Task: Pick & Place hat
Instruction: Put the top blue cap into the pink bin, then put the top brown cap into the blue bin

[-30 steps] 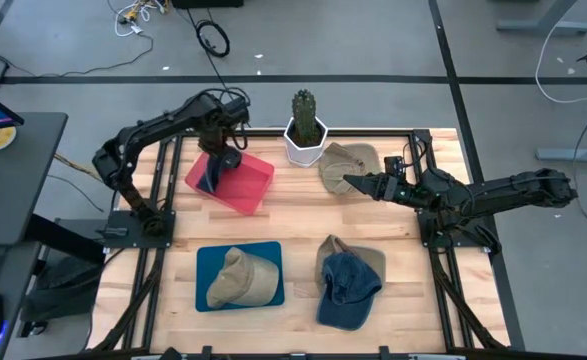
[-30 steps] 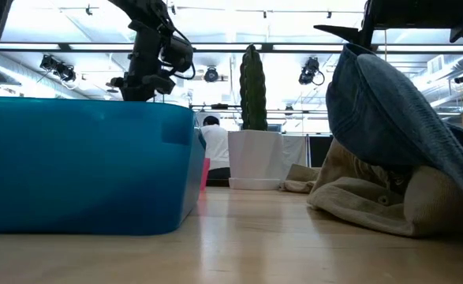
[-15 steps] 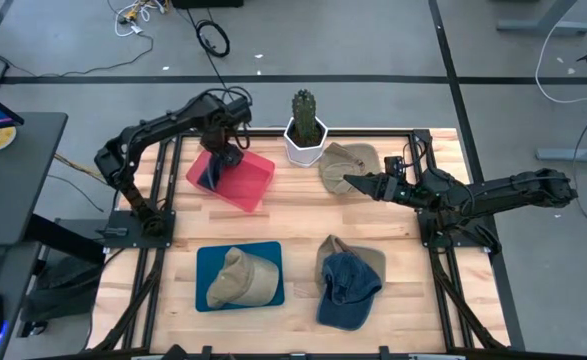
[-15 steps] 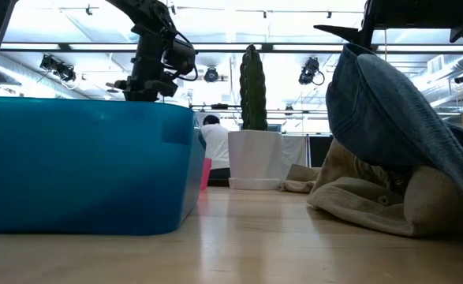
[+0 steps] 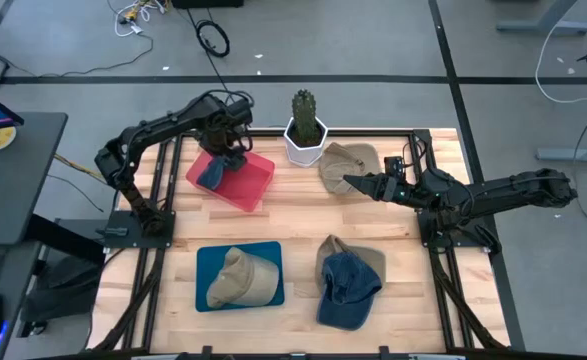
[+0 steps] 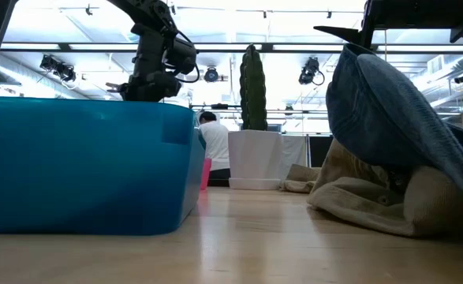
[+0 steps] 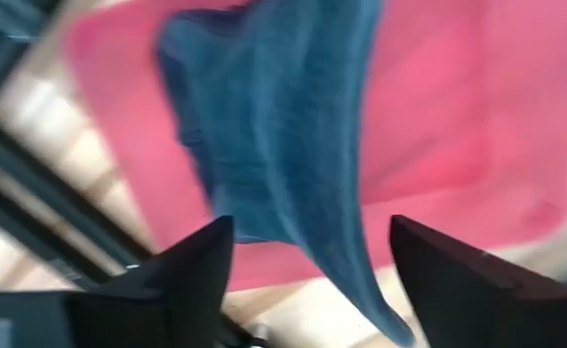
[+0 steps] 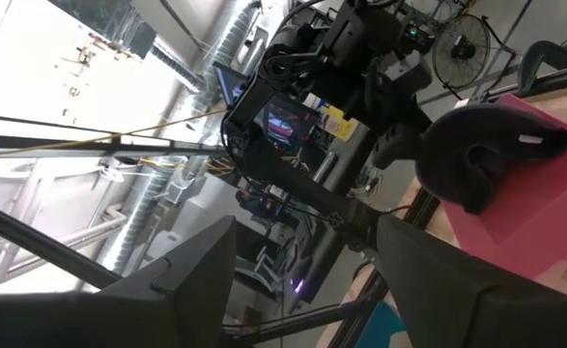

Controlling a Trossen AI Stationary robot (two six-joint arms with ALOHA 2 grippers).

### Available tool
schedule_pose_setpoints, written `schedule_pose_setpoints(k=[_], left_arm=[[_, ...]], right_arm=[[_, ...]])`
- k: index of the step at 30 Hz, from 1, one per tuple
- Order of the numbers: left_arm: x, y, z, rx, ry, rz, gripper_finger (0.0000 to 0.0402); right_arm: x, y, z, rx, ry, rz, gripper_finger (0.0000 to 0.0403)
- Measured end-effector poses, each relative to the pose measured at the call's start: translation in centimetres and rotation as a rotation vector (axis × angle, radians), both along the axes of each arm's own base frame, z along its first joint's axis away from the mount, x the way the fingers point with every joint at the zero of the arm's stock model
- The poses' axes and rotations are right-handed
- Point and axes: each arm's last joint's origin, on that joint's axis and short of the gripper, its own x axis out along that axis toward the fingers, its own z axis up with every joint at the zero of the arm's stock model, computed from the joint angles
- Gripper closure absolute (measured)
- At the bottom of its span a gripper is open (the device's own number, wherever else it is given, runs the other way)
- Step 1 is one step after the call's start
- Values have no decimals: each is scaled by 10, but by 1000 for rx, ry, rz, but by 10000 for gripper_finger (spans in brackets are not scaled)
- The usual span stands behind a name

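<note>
The blue hat [image 5: 213, 172] lies in the red tray [image 5: 258, 186] at the counter's [image 5: 303, 215] eleven o'clock, draped toward the tray's outer edge. My left hand [image 5: 231, 152] hangs directly above it; in the left wrist view its fingers [image 7: 182, 266] stand spread, with the blue cloth [image 7: 283, 145] below and between them. I cannot confirm from that view that the cloth is fully clear of the fingers. I judge this to be the release step of a placement.

My right hand [image 5: 351, 183] waits near one o'clock, fingers parted and holding nothing, its tips high above the tan hat [image 5: 348, 160] that lies next to the potted cactus [image 5: 304, 125].

Other items noted: a second tan hat [image 5: 241, 278] sits in the blue tray [image 5: 213, 262] at seven o'clock. A denim hat over another tan one [image 5: 350, 284] lies loose on the counter at five o'clock.

Assessment of the next move: the left hand should rise straight up, clear of the tray wall, without dragging the cloth out. The right hand must turn down and descend before it can close on the tan hat at one o'clock; which tray that hat belongs in I cannot tell.
</note>
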Motion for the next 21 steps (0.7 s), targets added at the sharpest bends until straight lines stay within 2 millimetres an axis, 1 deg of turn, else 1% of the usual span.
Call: schedule_pose_setpoints(k=[4, 8, 11, 16, 21], left_arm=[[2, -3, 0, -91, -69, -32, 58], [4, -5, 0, -172, -134, -65, 28], [5, -7, 1, -219, -176, -93, 20], [7, -9, 1, -293, -243, -118, 19], [8, -9, 2, -319, -281, -120, 19]], right_arm=[[0, 0, 0, -3, 1, 0, 150], [0, 0, 0, -4, 1, -1, 150], [0, 0, 0, -4, 1, -1, 150], [0, 0, 0, -4, 2, -1, 150], [0, 0, 0, -4, 3, 0, 150]])
